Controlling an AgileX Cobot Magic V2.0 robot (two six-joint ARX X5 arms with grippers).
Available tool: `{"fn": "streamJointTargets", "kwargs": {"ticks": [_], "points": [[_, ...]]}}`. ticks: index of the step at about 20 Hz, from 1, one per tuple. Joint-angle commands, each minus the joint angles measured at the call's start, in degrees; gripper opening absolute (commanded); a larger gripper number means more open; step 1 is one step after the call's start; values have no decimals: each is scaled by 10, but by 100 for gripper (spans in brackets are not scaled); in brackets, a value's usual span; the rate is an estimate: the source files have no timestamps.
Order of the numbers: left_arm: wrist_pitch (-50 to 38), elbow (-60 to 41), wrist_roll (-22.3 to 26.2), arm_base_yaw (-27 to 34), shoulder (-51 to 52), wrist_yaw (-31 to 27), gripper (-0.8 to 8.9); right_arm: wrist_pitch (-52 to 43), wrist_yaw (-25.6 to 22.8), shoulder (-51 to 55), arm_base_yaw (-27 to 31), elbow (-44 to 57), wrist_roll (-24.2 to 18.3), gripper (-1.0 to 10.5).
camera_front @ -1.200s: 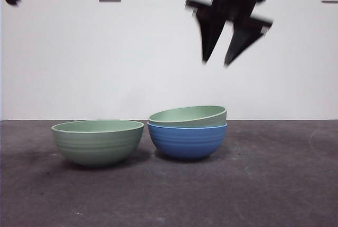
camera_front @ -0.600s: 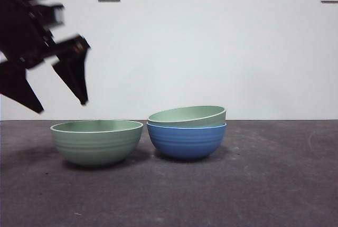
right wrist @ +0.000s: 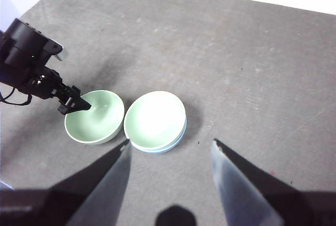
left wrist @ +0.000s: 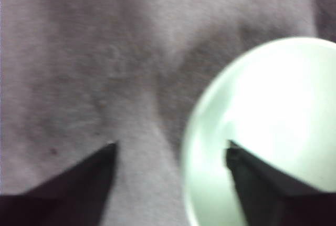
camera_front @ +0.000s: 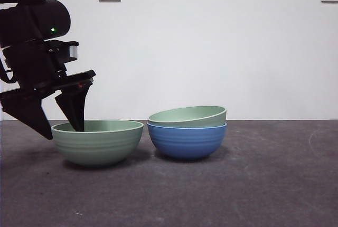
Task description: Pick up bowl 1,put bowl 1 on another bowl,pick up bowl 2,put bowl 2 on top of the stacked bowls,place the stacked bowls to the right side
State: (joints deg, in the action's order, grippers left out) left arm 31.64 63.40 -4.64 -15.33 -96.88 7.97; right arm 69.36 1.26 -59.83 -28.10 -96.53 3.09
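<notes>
Three bowls: all on the dark table point(camera_front: 274, 185), two already nested, one loose.
Stack so far: a pale green bowl point(camera_front: 188, 115) sits tilted inside the blue bowl point(camera_front: 187, 141), near the middle of the table; in the right wrist view the pair point(right wrist: 155, 121) sits just beside the loose one.
Loose bowl: the second green bowl point(camera_front: 97, 141) stands on the table touching nothing, on the side of the stack nearer the table's left edge.
What just changed: a second ago a gripper hung high over the stack; half a second ago it was gone and another arm was swinging in from the left edge, above the loose bowl. Now the left gripper point(camera_front: 60, 121) has dropped to the rim.
Left gripper: jaws spread wide, one tip inside the bowl and one outside, straddling the near wall point(left wrist: 197, 147); not clamped yet.
Right gripper: drawn back high above the table point(right wrist: 170, 150), jaws apart, holding nothing.
Meaning for the task: first stacking looks finished; the second pick-up is starting.
Next, I reckon: pinch the rim, then lift clear.
Risk: a thin rim grip may let the bowl swing.
</notes>
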Motion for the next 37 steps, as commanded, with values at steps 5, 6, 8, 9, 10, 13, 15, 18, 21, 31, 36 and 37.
{"fn": "streamJointTargets", "kwargs": {"ticks": [5, 6, 8, 9, 10, 13, 15, 18, 21, 31, 36, 37], "points": [[8, -2, -16, -12, -3, 13, -8, 4, -2, 0, -1, 0, 5, 253], [8, -1, -16, -12, -3, 13, -8, 10, -2, 0, -1, 0, 5, 253], [22, 5, -14, -10, -2, 11, -8, 23, -2, 0, -1, 0, 5, 253], [29, 10, -13, -10, 2, 10, -8, 27, -2, 0, -1, 0, 5, 253], [37, 16, -13, -10, 7, 10, -8, 30, -2, 0, -1, 0, 5, 253], [57, 33, -11, -13, 49, 11, -8, 32, -2, 0, -1, 0, 5, 253], [75, 54, -11, -22, 82, 12, -8, 32, -2, -1, -1, 0, 4, 253], [94, 101, -11, -50, 105, 11, -8, 32, -2, -1, -1, 0, 4, 253], [91, 149, -12, -86, 97, 8, -7, 32, -1, -1, -1, 0, 4, 253], [114, 332, -14, -137, -78, -5, -6, 62, -1, 0, -1, 0, 3, 253], [113, 334, -13, -150, -147, -19, -6, 62, -1, -1, -1, 0, 3, 253], [110, 334, -7, -151, -157, -26, -6, 62, -1, -1, -1, 0, 3, 253]]}}
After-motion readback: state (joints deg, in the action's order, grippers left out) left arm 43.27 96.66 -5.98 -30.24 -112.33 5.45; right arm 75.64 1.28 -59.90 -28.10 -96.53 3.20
